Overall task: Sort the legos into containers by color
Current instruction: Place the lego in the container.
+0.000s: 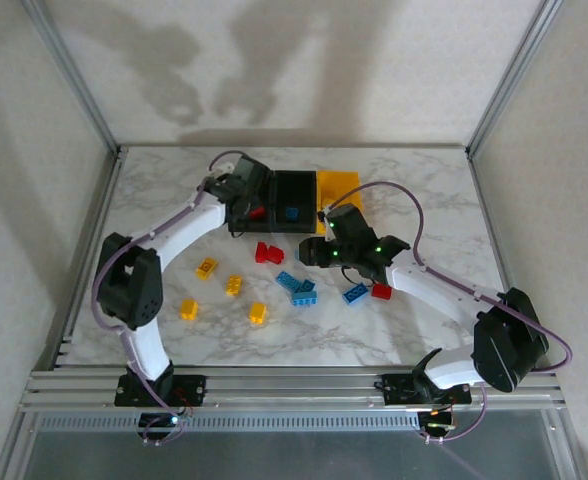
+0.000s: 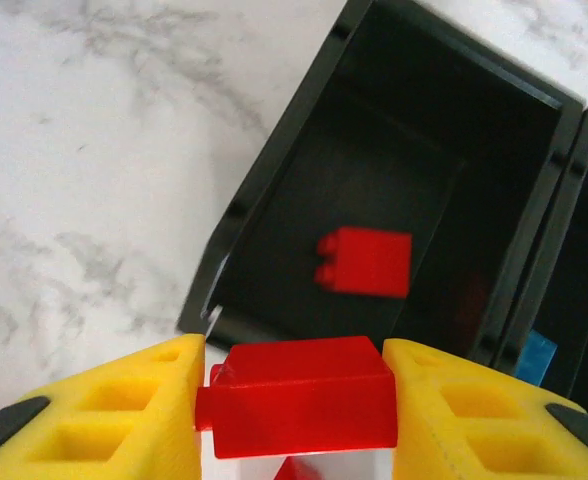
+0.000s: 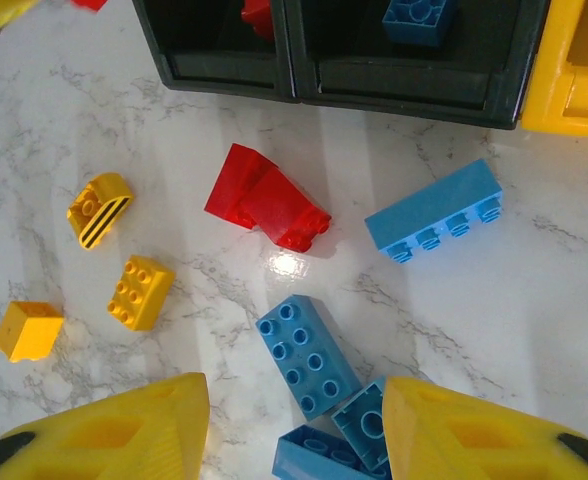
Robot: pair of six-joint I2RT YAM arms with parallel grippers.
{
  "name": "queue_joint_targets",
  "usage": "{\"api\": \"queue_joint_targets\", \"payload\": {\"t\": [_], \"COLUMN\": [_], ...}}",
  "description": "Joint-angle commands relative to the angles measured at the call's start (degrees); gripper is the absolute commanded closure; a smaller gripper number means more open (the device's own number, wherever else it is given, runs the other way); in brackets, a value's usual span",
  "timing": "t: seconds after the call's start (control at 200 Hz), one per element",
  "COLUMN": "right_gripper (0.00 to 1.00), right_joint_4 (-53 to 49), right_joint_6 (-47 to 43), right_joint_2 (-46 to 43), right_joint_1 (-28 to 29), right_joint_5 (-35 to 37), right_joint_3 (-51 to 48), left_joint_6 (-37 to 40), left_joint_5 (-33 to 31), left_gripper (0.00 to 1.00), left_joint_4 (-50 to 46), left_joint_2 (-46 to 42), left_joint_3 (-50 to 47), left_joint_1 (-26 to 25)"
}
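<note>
My left gripper is shut on a red lego and hangs over the near rim of the left black container. Another red lego lies on that bin's floor. A blue lego sits in the middle black container, and the yellow container ends the row. My right gripper stands open above a cluster of blue legos on the table, with nothing between its fingers. Two red legos lie joined just beyond them.
Several yellow legos are scattered on the marble table at the left. A long blue lego lies right of the red pair. A red lego and a blue one sit beside my right arm. Metal frame posts stand at the table's edges.
</note>
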Motion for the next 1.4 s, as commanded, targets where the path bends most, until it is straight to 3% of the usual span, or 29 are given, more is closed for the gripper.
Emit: {"api": "queue_joint_targets", "payload": {"t": [0.0,0.411,0.741,0.991,1.397], "right_gripper": [0.51,0.51,0.51,0.51,0.5], "right_joint_4": [0.1,-0.9,-1.2,-1.1,-3.3], "right_joint_6": [0.9,0.9,1.0,0.8,-0.4], "right_joint_2": [-1.8,-1.8,-1.9,-1.3,-2.7], "right_joint_1": [0.7,0.8,0.7,0.7,0.7], "right_joint_5": [1.4,3.0,3.8,3.7,5.4], "right_joint_3": [-0.9,-0.9,-0.8,-0.8,0.1], "left_joint_6": [3.2,5.8,5.6,4.5,5.3], "left_joint_5": [0.1,1.1,3.7,4.8,9.0], "left_gripper": [0.6,0.59,0.56,0.43,0.42], "left_joint_4": [-2.4,-7.3,-7.8,-6.3,-0.6], "left_joint_2": [4.8,21.3,25.8,24.7,13.5], "left_joint_3": [6.2,24.8,27.5,25.3,17.8], "left_joint_1": [1.5,3.4,3.4,3.2,1.5]}}
